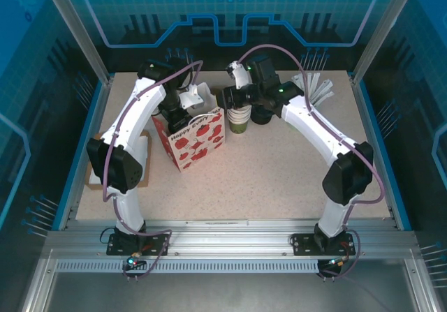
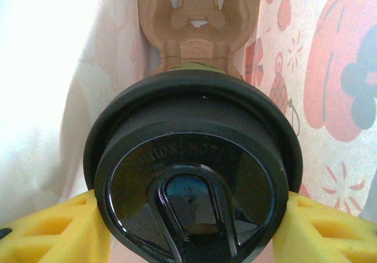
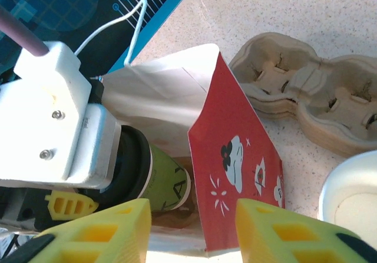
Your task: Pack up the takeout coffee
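Black-lidded takeout coffee (image 2: pixel 191 180) hangs inside the paper bag (image 3: pixel 235 157), clamped by the left hand (image 2: pixel 191 230), right hand (image 3: pixel 191 233) apart astride its 3 o'clock wall; released wide of the carrier (image 2: pixel 197 27), it could tip.

The takeout coffee (image 2: pixel 191 175) turns its round black lid toward the camera, and two yellow fingers (image 2: pixel 53 233) clamp the rim from either side. A sliver of olive-green cup wall peeks above it. Beyond lies a brown pulp cup carrier (image 2: pixel 197 16), between the paper bag's white wall (image 2: pixel 53 69) and its red-printed wall (image 2: pixel 330 69).
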You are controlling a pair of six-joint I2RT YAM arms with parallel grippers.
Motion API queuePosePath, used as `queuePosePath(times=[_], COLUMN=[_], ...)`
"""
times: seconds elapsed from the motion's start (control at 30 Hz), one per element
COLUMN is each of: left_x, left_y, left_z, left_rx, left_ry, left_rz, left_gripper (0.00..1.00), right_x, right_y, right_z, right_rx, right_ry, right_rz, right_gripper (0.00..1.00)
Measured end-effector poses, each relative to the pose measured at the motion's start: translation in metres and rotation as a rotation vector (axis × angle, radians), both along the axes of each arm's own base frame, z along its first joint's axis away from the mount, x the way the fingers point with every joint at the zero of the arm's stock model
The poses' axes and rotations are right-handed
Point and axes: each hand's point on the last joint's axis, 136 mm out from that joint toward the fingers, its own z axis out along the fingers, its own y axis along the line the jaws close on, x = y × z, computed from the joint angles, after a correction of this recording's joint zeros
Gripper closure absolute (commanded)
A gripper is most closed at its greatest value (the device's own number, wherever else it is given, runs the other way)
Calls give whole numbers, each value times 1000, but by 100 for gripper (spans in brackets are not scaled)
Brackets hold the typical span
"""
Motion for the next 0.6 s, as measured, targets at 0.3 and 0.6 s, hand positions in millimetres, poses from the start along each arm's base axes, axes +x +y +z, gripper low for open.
queuePosePath(times=[0.3, 0.6], left_x=[1, 0], left_y=[0, 0], left_z=[-1, -3], left_rx=[-1, 2], left_ry=[-3, 6], left_rz=[0, 0], left_gripper=[51, 51], right_x=[8, 7], right_y=[7, 9], right_z=[-8, -12], right_rx=[-21, -46], right_ry=[15, 25], right_rz=[11, 25], right_gripper=[72, 84])
